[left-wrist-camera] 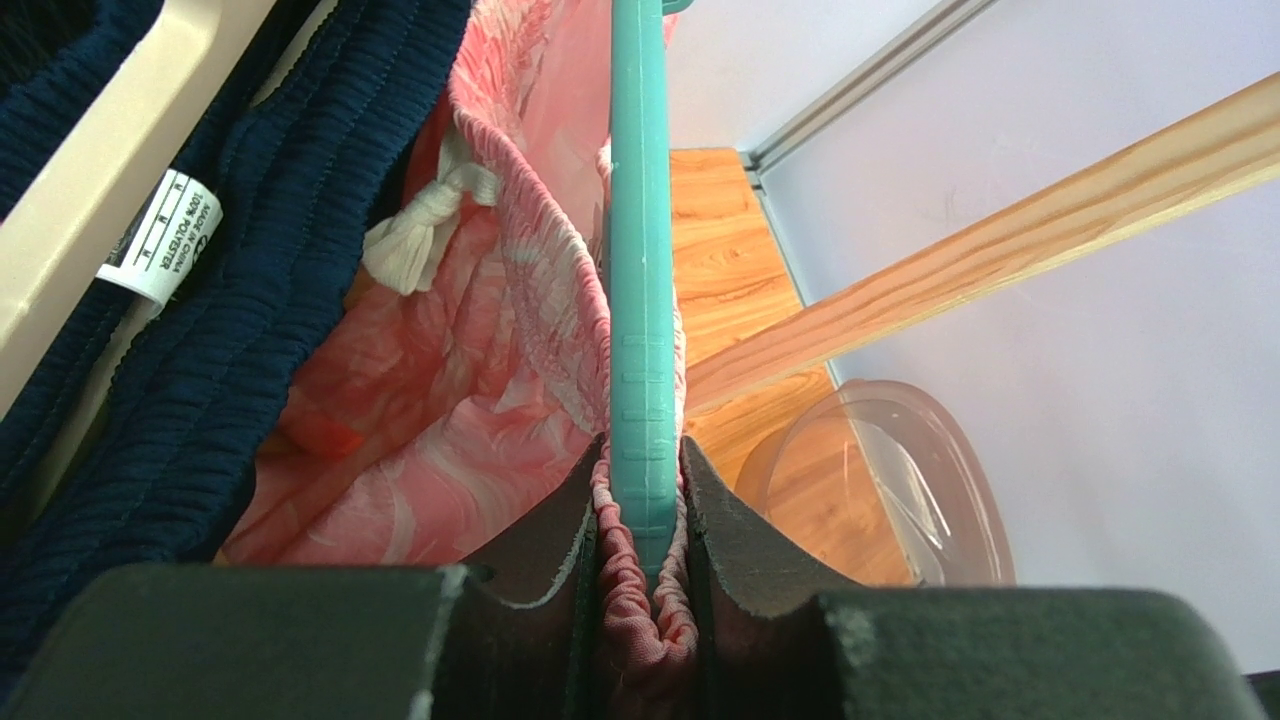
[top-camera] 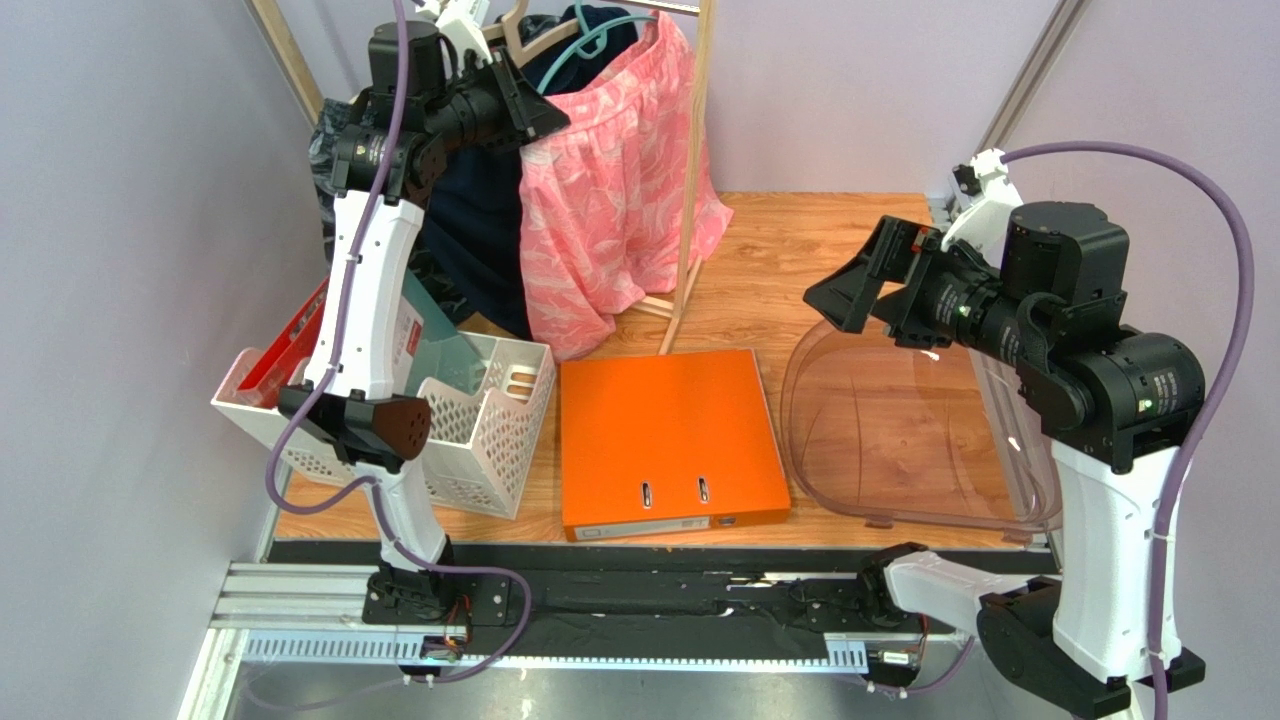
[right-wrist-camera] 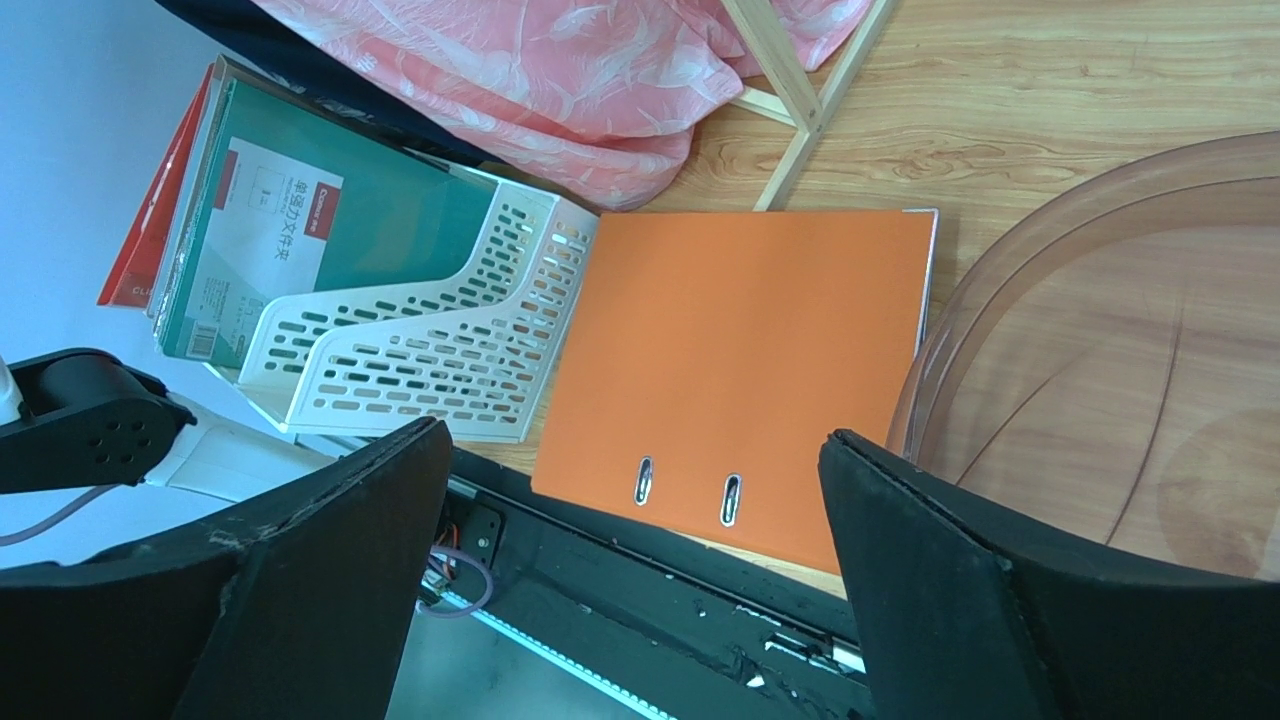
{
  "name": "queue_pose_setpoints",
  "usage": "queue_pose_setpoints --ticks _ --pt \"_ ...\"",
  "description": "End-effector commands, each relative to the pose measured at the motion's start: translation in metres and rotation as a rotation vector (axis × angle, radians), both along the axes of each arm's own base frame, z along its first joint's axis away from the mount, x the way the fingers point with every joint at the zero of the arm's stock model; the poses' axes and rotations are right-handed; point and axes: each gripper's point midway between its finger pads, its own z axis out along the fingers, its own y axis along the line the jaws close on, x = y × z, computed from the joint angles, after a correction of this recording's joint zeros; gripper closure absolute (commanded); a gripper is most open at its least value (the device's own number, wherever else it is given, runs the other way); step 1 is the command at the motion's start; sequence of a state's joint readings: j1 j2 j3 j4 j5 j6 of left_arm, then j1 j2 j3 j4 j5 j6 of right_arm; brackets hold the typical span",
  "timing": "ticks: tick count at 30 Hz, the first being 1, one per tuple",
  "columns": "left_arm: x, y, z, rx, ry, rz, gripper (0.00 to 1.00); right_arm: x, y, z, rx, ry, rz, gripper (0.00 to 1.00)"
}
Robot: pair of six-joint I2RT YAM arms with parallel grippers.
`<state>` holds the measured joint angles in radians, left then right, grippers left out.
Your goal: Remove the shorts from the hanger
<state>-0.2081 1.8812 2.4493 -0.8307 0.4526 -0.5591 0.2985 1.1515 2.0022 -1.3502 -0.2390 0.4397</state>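
Observation:
The pink shorts (top-camera: pixel 616 188) with white leafy pattern hang on the teal hanger (top-camera: pixel 583 45) from a wooden rack at the back. My left gripper (top-camera: pixel 535 114) is shut on the gathered waistband (left-wrist-camera: pixel 649 600) and the teal hanger bar (left-wrist-camera: pixel 642 300) at the shorts' left top corner. Pink fabric bunches between the fingers (left-wrist-camera: pixel 541 555) around the bar. The hem of the shorts also shows in the right wrist view (right-wrist-camera: pixel 571 75). My right gripper (top-camera: pixel 846 293) is open and empty, raised over the table at the right (right-wrist-camera: pixel 631 495).
Dark navy shorts (top-camera: pixel 473 225) on a pale hanger (left-wrist-camera: pixel 105 195) hang left of the pink ones. The wooden rack post (top-camera: pixel 694 165) stands right of them. An orange binder (top-camera: pixel 669 438), a white file basket (top-camera: pixel 481 428) and a clear plastic bowl (top-camera: pixel 902 435) lie on the table.

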Motion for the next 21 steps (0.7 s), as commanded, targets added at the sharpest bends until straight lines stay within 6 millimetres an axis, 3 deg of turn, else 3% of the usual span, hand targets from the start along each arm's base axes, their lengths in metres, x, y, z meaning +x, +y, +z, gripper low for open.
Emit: queue_pose_setpoints --ticks 1,5,8,14,21 --pt "-0.027 0.004 0.049 -0.003 -0.143 -0.020 1.00 -0.009 0.002 -0.002 -0.006 0.031 0.034 0.00" --pt "-0.039 0.021 0.016 0.123 -0.048 0.028 1.00 -0.009 0.007 0.000 0.011 0.037 0.054 0.00" --pt "-0.053 0.023 0.010 0.157 -0.038 0.002 1.00 -0.009 0.009 -0.001 0.018 0.042 0.063 0.00" --pt "-0.085 0.020 0.033 0.139 -0.112 -0.062 1.00 -0.008 0.018 -0.002 0.051 0.059 0.097 0.00" --pt "-0.126 0.037 0.051 0.150 -0.163 -0.018 1.00 -0.001 0.030 0.008 0.092 0.053 0.143 0.00"
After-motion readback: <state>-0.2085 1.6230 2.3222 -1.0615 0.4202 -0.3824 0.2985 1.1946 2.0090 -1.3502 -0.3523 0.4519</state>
